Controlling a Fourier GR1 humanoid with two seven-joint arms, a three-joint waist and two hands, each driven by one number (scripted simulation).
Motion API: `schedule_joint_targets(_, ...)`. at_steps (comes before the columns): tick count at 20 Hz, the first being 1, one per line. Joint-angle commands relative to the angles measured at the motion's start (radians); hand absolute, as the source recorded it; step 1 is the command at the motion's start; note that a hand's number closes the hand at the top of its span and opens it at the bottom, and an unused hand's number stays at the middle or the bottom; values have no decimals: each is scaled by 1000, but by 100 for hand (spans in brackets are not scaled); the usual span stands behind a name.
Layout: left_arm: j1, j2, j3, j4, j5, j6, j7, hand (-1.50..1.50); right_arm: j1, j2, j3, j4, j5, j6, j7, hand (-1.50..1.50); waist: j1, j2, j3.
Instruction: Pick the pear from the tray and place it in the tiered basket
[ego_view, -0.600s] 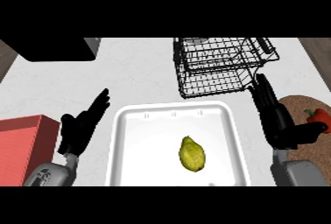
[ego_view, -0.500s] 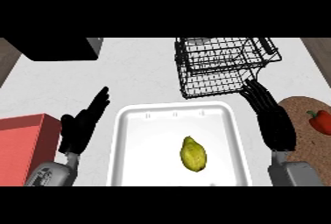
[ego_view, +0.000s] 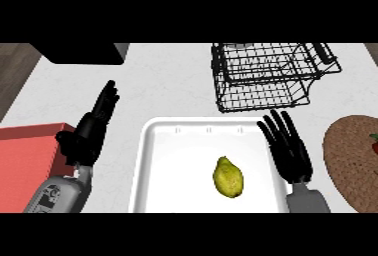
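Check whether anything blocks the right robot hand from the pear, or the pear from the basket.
Nothing visible does. The yellow-green pear lies alone in the white rectangular tray, bare tray floor between it and the open right robot hand at the tray's right edge. Only white counter separates tray from black wire tiered basket.

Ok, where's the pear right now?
In the head view the pear lies in the white tray, right of its centre toward the near edge, just left of the open right hand; the tiered basket stands farther back.
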Motion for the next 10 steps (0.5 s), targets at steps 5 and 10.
schedule_joint_targets(5, 12, -36, 1, 18, -42, 65, -44, 0, 31, -44, -67, 171, -430, 579, 177, -150, -21, -6, -15)
schedule_joint_targets(10, 22, -63, -26, 9, -76, 101, -38, 0, 2, -280, -128, 283, -292, 853, 206, -150, -20, -10, -19)
